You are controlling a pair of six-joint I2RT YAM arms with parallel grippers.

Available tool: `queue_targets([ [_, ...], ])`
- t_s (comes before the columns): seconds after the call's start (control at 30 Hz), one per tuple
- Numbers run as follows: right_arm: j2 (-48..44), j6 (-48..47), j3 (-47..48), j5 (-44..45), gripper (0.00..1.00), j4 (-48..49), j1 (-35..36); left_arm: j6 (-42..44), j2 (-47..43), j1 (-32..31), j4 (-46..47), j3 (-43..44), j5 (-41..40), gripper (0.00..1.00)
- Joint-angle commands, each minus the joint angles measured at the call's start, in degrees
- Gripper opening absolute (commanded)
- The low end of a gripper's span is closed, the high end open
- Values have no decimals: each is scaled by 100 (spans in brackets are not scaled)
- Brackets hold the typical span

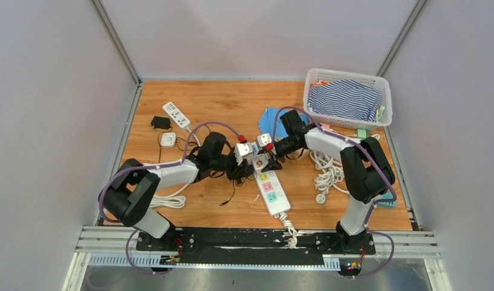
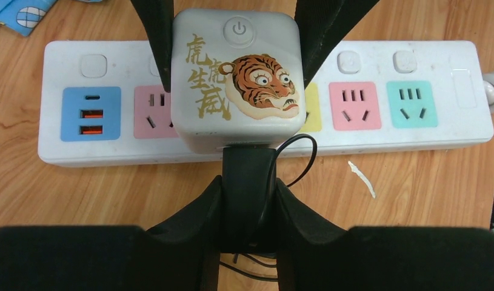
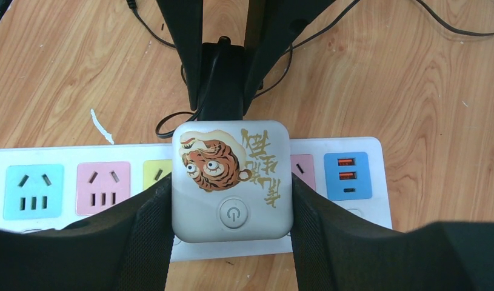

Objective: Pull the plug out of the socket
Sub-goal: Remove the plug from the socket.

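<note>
A white cube adapter with a tiger picture sits plugged into the white power strip, beside its yellow socket; it also shows in the right wrist view. A black plug sticks out of the cube's side, a thin black cord looping from it. My left gripper is shut on this black plug. My right gripper is shut on the cube, one finger on each side. In the top view both grippers, left and right, meet at the strip's far end.
A white basket with striped cloth stands at the back right, blue cloth beside it. A coiled white cable lies right of the strip. A small white strip, a black adapter and a white adapter lie at the back left.
</note>
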Motion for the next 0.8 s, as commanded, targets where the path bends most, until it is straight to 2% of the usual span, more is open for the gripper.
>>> queue_targets([
  [0.0, 72, -184, -3, 582, 0, -295, -82, -506, 146, 334, 243, 224, 650, 0],
  [0.2, 65, -161, 2, 603, 0, -294, -81, 737, -447, -291, 258, -303, -914, 0],
  [0.37, 61, -158, -6, 608, 0, -295, -82, 602, -559, -426, 267, -278, -1412, 0],
  [0.5, 40, -138, -2, 611, 0, -295, -81, -139, -511, 93, 327, -183, -473, 0],
  [0.63, 17, -91, 10, 664, 0, -295, -81, -1032, -467, 577, 773, -249, 465, 0],
  [0.7, 13, -7, 46, 730, 0, -295, -81, -1217, -381, 625, 909, -241, 684, 0],
  [0.77, -2, 15, 46, 778, 0, -302, -81, -1036, -356, 584, 911, -293, 543, 0],
])
